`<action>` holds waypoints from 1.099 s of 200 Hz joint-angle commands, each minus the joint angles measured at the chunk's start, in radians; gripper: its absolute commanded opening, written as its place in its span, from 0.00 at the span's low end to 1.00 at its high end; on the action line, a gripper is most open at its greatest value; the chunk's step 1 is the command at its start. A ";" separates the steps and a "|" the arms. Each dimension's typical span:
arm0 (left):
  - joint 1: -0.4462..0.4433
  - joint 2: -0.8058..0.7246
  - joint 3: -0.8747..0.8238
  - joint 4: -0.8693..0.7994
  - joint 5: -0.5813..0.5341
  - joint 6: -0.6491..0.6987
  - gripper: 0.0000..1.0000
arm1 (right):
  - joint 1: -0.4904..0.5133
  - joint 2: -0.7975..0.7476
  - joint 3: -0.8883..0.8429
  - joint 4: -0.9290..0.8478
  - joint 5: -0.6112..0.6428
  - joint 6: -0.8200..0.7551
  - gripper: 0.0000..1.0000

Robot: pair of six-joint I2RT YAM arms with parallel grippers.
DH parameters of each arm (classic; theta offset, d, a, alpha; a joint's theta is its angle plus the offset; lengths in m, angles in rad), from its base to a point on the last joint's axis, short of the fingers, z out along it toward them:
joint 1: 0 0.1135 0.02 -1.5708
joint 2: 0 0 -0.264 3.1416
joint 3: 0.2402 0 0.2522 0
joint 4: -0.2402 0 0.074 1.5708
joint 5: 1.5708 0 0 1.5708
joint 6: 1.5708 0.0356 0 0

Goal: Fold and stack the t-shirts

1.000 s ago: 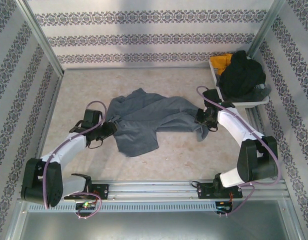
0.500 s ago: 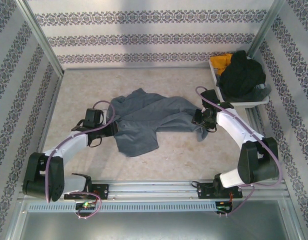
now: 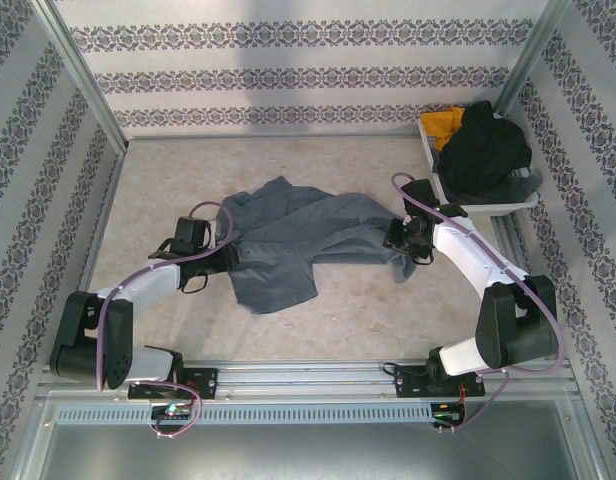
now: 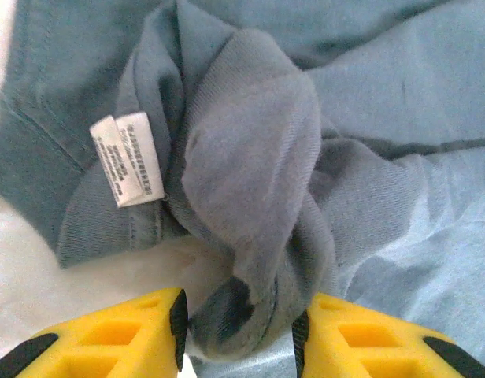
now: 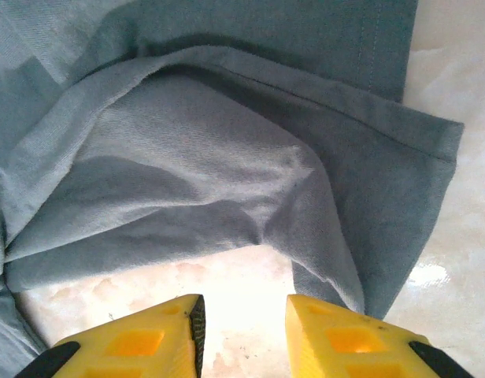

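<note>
On my overhead feed, the shallow white plastic tray (image 3: 486, 207) sits at the far right corner of the pale speckled counter (image 3: 188, 170). It holds at least three garments. The black soft cloth t-shirt (image 3: 483, 150) is heaped high in it and stays inside the near rim. The mustard yellow cloth t-shirt (image 3: 443, 125) is crumpled behind it at the far left end of the tray, partly hidden by the black one.

The slate blue-grey short-sleeved cloth t-shirt (image 3: 288, 240) lies outside the tray, spread unevenly and rumpled on the middle of the counter between my two arms.

My left tool (image 4: 238, 335) is at that shirt's left edge. Its yellow fingers (image 4: 132, 335) are parted around a twisted, bunched roll of the grey fabric that fills the space between them. A small white printed care label (image 4: 128, 157) shows on the cloth just beyond.

My right tool (image 5: 244, 331) is at the shirt's right edge, near the tray but apart from it. Its fingers stand narrowly parted with bare counter showing between them and no cloth in the gap. A raised fold of the shirt arches just ahead, and its hem comes down against the tip of one finger.
</note>
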 commanded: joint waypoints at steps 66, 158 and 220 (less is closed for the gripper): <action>-0.040 -0.046 0.048 -0.038 -0.043 -0.153 0.00 | -0.010 -0.031 0.010 -0.015 0.012 0.034 0.33; 0.090 -0.352 0.155 -0.208 -0.139 -0.604 0.00 | -0.080 -0.191 -0.129 0.053 0.069 0.367 0.30; 0.142 -0.351 0.104 -0.232 -0.078 -0.628 0.00 | -0.054 -0.066 -0.154 0.017 0.059 0.759 0.30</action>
